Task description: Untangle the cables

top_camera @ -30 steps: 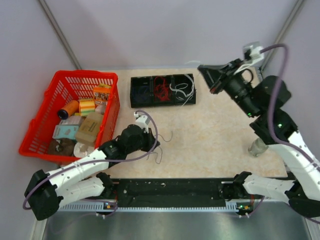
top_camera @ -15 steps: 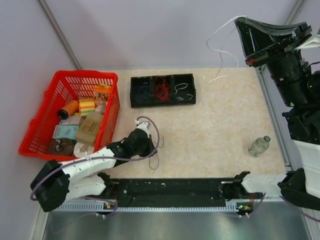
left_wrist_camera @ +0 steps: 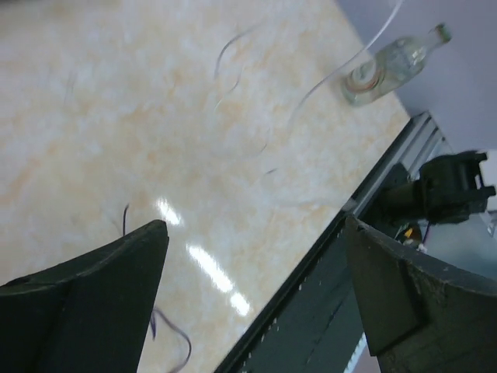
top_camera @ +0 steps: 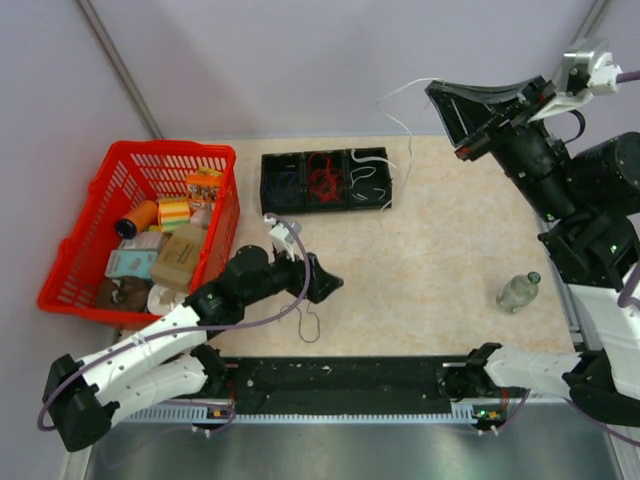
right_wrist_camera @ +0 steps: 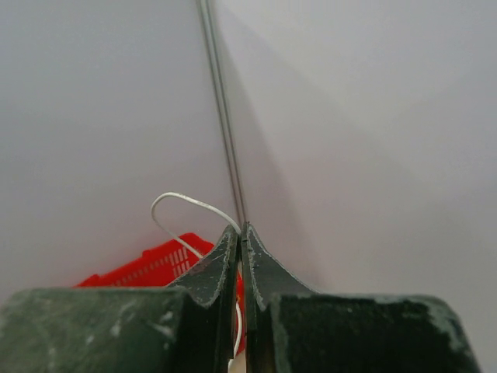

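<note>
While raised over the far right corner, right gripper (top_camera: 442, 100): fingers pressed together, clamped on a white cable (right_wrist_camera: 180, 195).
White cable, course: arcs out from the closed fingertips, swings left and drops toward the tray's (top_camera: 265, 185) right end; whether it touches the strands there cannot be told.
Left gripper (top_camera: 328, 284): low over the table (top_camera: 440, 250), fingers spread apart, nothing between them.
Dark cable (top_camera: 310, 322): loose loop flat on the table, just on the near side of the left gripper, not gripped; in the left wrist view it lies under the left finger.
Other strands: thin pale and dark curls on the table ahead of the left gripper, seen in its wrist view.
Tray contents: dark blue cables (top_camera: 285, 180) left compartment, red cables (top_camera: 322, 175) middle, white cables (top_camera: 365, 182) right.
Bottle (top_camera: 518, 292): standing on the table at right, well apart from both grippers.
Red basket (top_camera: 80, 240): left of the tray, packed with boxes and spools.
</note>
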Available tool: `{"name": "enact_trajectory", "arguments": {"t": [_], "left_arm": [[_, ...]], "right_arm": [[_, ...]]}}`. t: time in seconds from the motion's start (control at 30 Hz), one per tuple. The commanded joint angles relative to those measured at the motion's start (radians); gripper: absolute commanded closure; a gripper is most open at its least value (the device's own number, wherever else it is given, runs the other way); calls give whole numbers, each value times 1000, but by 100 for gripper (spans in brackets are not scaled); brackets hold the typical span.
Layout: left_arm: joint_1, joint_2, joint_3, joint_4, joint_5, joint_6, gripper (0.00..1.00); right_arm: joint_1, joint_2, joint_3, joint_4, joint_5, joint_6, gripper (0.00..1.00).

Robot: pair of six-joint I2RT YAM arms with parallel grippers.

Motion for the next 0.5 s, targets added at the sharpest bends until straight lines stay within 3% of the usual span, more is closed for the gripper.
{"name": "enact_trajectory", "arguments": {"t": [0.0,0.13,0.3,0.47], "left_arm": [[1,97,165,114,0,144,2],[2,226,283,155,64,143,2],[1,406,408,165,-67,186,2],[5,545,486,108,-181,249,15]], "right_arm": [[-4,-70,-6,58,-68,84,100],[-2,-61,5,57,-100,120,100],[-2,-54,2,78,-166,178,100],[-4,-53,9,80,-178,183,100]]}}
